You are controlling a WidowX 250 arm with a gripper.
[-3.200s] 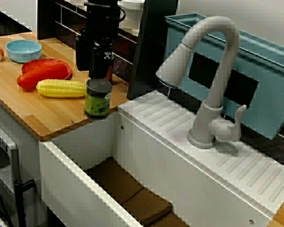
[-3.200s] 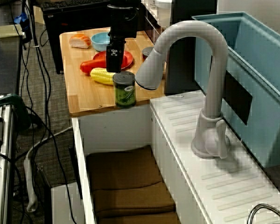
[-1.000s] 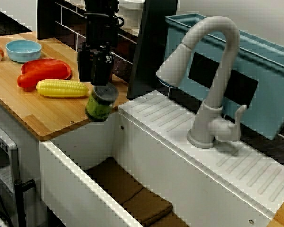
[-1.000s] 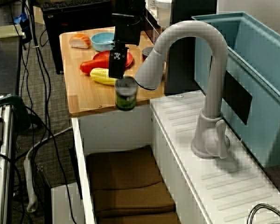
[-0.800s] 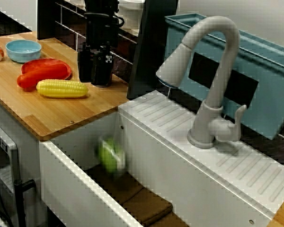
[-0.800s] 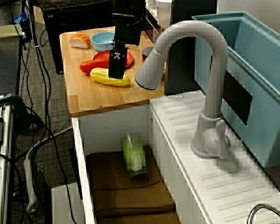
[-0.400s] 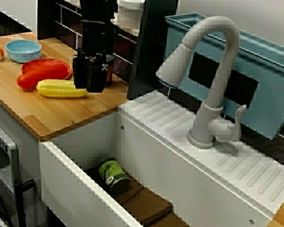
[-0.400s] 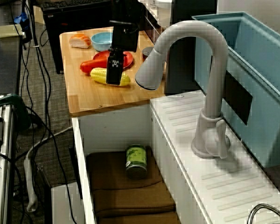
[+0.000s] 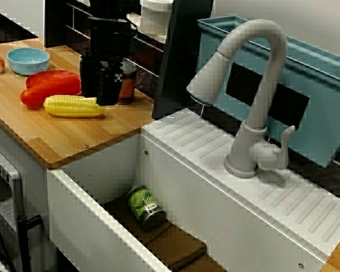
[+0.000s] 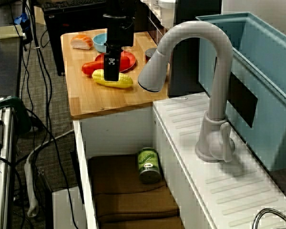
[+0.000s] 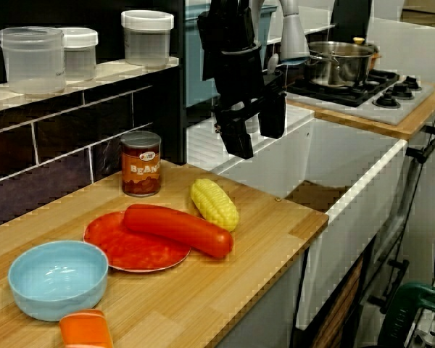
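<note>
My gripper hangs open and empty just above the wooden counter, on the sink side of a yellow corn cob. The view along the sink puts the gripper in front of the corn cob. From the counter's end, the gripper shows both fingers apart with nothing between them, beyond the corn cob. A green can lies on its side on the brown mat in the sink; the same can rests against the sink's right wall.
A red sausage lies across a red plate next to the corn. A beans can stands by the dark backsplash, a blue bowl further left. A grey faucet arches over the sink; a teal bin stands behind it.
The green can tipped off the counter's edge, dropped into the sink and rolled a little to the right on the mat. The gripper moved slightly, still beside the corn.
</note>
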